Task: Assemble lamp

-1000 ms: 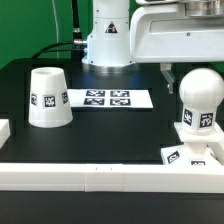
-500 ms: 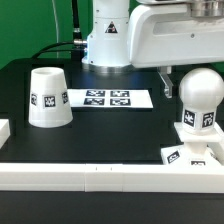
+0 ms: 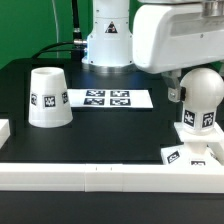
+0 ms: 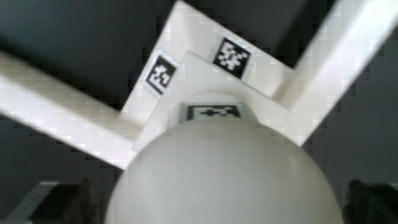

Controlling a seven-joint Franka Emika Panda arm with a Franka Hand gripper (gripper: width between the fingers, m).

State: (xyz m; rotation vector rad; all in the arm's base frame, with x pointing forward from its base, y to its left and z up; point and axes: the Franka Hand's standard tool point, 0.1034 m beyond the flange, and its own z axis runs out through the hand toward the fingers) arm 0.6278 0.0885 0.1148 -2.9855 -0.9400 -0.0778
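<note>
Bulb (image 3: 203, 95) stands upright on the base (image 3: 195, 150) at the exterior view's right, just behind the white front rail (image 3: 100, 176). The arm (image 3: 170, 40) hangs above it.

In the wrist view I'm looking down the bulb. The gripper (image 4: 217, 200) straddles it, with one dark finger (image 4: 54, 200) on each side. The jaws are spread with a gap to the bulb on both sides, so I read it as not gripping, but the picture is blurry.

Shade (image 3: 50, 97) sits wide end down at the exterior view's left, well apart from the bulb. The marker board (image 3: 107, 99) lies flat between them on the black table (image 3: 130, 130).
</note>
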